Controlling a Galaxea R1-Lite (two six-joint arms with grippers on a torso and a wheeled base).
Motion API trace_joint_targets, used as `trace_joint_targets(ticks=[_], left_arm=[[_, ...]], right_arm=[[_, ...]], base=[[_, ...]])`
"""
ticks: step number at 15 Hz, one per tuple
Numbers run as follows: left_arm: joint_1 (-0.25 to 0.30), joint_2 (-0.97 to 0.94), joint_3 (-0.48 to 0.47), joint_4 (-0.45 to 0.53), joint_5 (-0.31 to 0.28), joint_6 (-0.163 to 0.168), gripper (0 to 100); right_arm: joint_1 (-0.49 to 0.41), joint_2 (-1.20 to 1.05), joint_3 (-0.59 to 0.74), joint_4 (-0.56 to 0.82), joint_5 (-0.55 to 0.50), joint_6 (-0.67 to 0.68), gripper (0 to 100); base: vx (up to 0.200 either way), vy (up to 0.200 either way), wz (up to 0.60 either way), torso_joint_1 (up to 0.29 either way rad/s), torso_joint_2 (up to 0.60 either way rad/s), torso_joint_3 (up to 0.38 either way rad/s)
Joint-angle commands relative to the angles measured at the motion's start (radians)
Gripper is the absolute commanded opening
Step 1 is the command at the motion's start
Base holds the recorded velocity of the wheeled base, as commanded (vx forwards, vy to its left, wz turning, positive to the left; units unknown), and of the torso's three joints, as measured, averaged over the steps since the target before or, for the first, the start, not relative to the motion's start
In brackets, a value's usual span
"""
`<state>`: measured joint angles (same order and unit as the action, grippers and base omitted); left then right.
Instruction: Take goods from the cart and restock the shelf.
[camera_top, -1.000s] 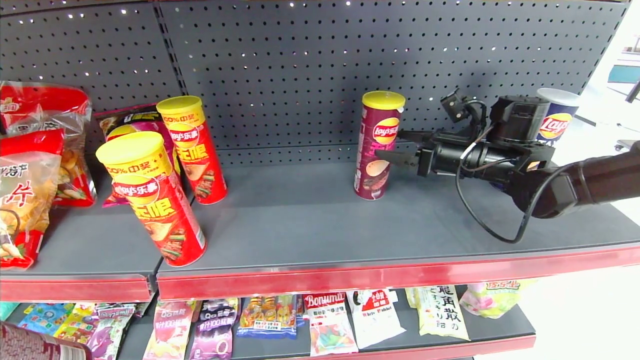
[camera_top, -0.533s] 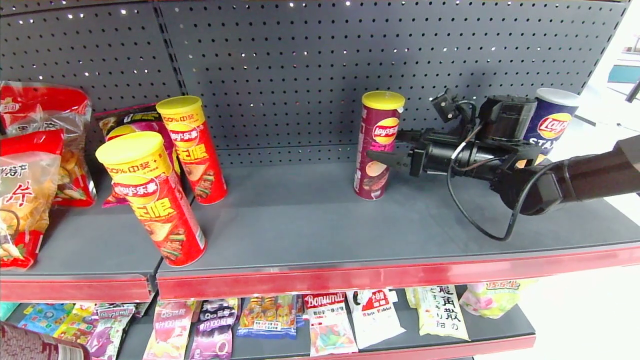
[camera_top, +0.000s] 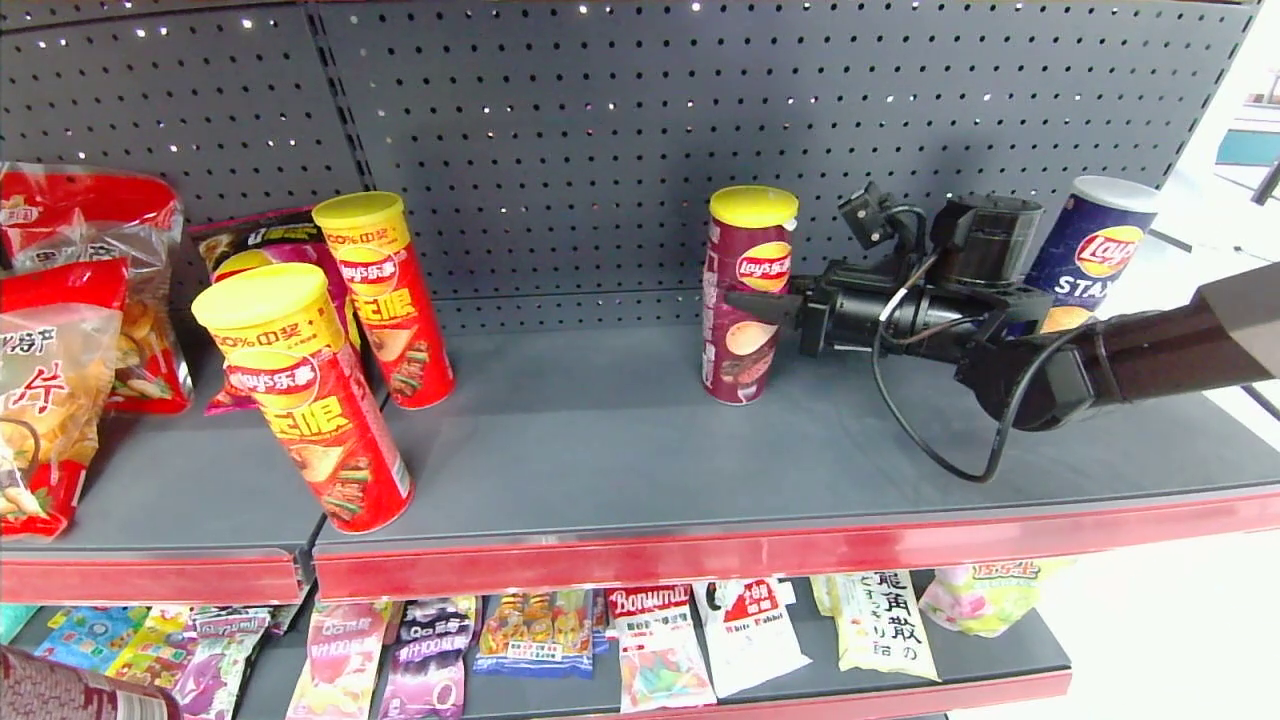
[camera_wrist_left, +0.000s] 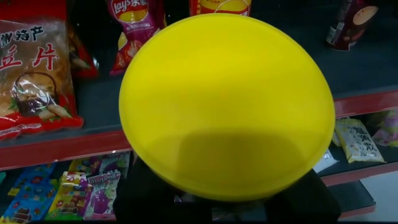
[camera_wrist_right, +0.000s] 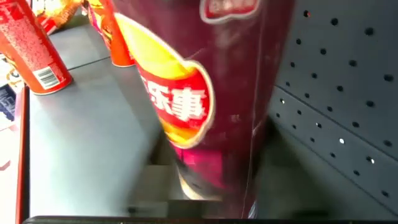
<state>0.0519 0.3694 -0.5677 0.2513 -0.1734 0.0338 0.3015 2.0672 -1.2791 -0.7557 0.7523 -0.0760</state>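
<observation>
In the head view, your right gripper (camera_top: 742, 298) sat at mid-height of the maroon can (camera_top: 748, 235). That can stood on the shelf (camera_top: 600, 450) right of centre, near the back panel (camera_top: 560, 150). You couldn't tell whether the gripper was clamped on the can or merely against it. A blue can (camera_top: 1095, 245) stood just behind the arm at the far right. Two red cans (camera_top: 385, 300) stood well to the left, with chip bags (camera_top: 70, 340) beyond them, and sweet packets (camera_top: 650, 640) lay on the lower shelf (camera_top: 990, 665). In the left wrist view, your left gripper (camera_wrist_left: 217, 208) held a second can (camera_wrist_left: 227, 106) end-on, with its yellow lid facing the camera, out in front of the shelf's red edge. In the right wrist view, the maroon can stood close up on the grey shelf beside the back panel, with the red cans far off.
</observation>
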Motion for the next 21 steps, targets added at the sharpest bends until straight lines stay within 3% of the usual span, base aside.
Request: trace_joint_targets(ticks=[1,3,5,10,15,21], left_arm=[[0.000,-0.001,0.000,0.000,0.000,0.000,0],[0.000,-0.001,0.000,0.000,0.000,0.000,0],[0.000,-0.001,0.000,-0.001,0.000,0.000,0],[0.000,-0.003,-0.011,-0.001,0.003,0.000,0],[0.000,-0.003,-0.014,-0.003,-0.001,-0.002,0],[0.000,-0.007,-0.015,-0.004,0.003,0.000,0]], right_arm=[[0.011,0.013,-0.006,-0.001,0.001,-0.001,0],[0.031,0.005,0.006,-0.002,-0.018,-0.004,0],[0.062,-0.035,0.029,-0.007,-0.145,-0.002,0],[0.165,-0.231,0.304,-0.088,-0.360,0.012,0],[0.242,-0.268,0.469,-0.266,-0.465,0.038,0],[0.324,-0.299,0.554,-0.274,-0.499,0.039,0]], base=[[0.000,0.000,0.00,0.000,0.00,0.000],[0.000,0.000,0.00,0.000,0.00,0.000],[0.000,0.000,0.00,0.000,0.00,0.000],[0.000,0.000,0.00,0.000,0.00,0.000],[0.000,0.000,0.00,0.000,0.00,0.000],[0.000,0.000,0.00,0.000,0.00,0.000]])
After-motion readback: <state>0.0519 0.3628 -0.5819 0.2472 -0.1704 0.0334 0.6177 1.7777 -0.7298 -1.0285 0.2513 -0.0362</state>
